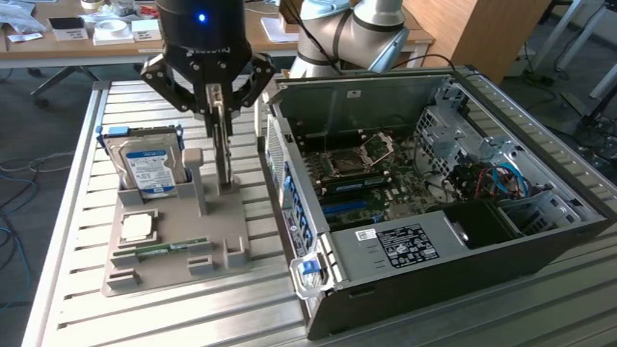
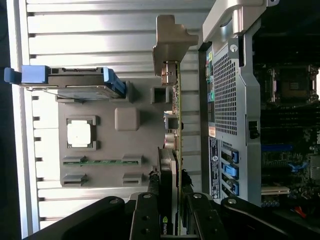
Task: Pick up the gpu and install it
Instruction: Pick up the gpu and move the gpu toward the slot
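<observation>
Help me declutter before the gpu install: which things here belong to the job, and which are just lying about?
Job: gpu, claw gripping it, grey holder, open computer case.
Lying about: hard drive, square silver chip, RAM stick.

Within the matt black gripper [image 2: 172, 206] we see the thin dark gpu card [image 2: 169, 170], its bracket pale bare metal. Below it, a matt grey plastic holder tray [image 2: 107, 150] sits on a ribbed brushed-aluminium table [image 2: 100, 30]. Beside it, a computer case [image 2: 225, 90] shows perforated satin steel.
</observation>
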